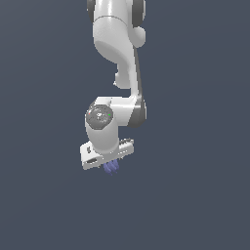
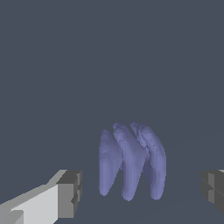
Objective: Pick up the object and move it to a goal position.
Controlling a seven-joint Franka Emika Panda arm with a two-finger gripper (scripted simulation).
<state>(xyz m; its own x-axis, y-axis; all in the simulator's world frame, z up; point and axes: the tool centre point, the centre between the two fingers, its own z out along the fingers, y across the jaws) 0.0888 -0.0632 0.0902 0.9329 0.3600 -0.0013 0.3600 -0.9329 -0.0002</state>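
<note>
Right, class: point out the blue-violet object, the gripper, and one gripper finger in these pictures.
Object (image 2: 131, 164): wrist view, on its middle ridge.
Gripper (image 2: 142, 192): wrist view, midway between the fingertips, which stand apart.
Finger (image 2: 69, 194): wrist view, on its dark pad.

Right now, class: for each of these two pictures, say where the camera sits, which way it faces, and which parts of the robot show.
Exterior view: off the arm, exact spot unknown; faces the white arm and its gripper over the blue-violet object.
Wrist view: on the wrist, looking out past two grey fingertips that stand apart either side of the object.
Shared: object, gripper, plain dark ground.
</note>
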